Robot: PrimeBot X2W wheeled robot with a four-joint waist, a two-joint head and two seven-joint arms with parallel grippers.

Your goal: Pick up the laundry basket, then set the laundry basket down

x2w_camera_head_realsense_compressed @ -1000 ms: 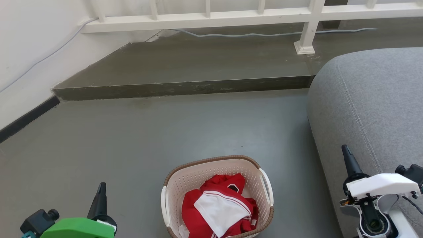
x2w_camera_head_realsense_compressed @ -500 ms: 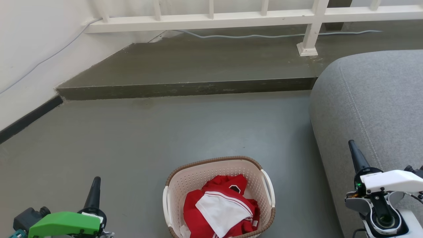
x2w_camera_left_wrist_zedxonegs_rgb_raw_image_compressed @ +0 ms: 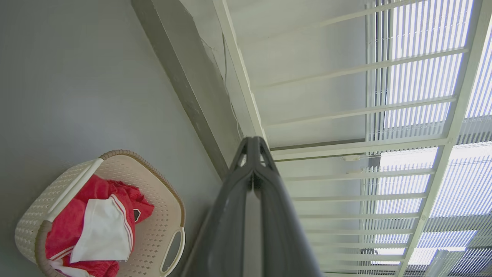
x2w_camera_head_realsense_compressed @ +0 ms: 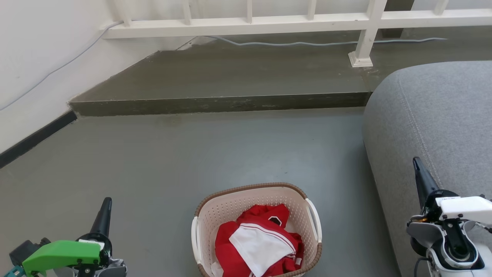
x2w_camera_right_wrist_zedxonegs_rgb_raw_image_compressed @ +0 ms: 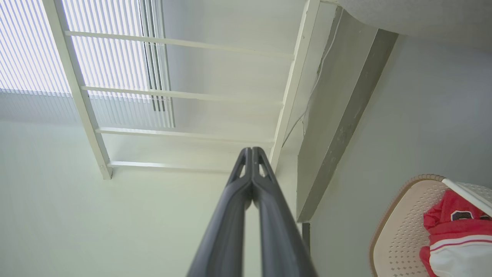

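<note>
The laundry basket (x2w_camera_head_realsense_compressed: 238,206) stands on the grey floor at the bottom centre of the head view, cream and perforated with a brown rim and white side handles, holding red and white clothes (x2w_camera_head_realsense_compressed: 257,242). My left gripper (x2w_camera_head_realsense_compressed: 106,202) is at the lower left, well apart from the basket, fingers shut and empty. My right gripper (x2w_camera_head_realsense_compressed: 416,161) is at the lower right over the sofa's edge, also shut and empty. The left wrist view has the basket (x2w_camera_left_wrist_zedxonegs_rgb_raw_image_compressed: 161,204) at lower left of the shut left gripper (x2w_camera_left_wrist_zedxonegs_rgb_raw_image_compressed: 252,141). The right wrist view has the basket (x2w_camera_right_wrist_zedxonegs_rgb_raw_image_compressed: 399,227) at lower right of the shut right gripper (x2w_camera_right_wrist_zedxonegs_rgb_raw_image_compressed: 251,151).
A grey sofa (x2w_camera_head_realsense_compressed: 434,123) fills the right side, close to the basket. A raised concrete step (x2w_camera_head_realsense_compressed: 223,103) crosses the floor ahead, with a white railing (x2w_camera_head_realsense_compressed: 269,23) and a cable (x2w_camera_head_realsense_compressed: 307,43) on it. A white wall (x2w_camera_head_realsense_compressed: 34,57) runs along the left.
The head view has shifted slightly. Both grippers have spread outward from the basket: the left one a little higher and further left, the right one further right and a little higher. The basket stays put.
</note>
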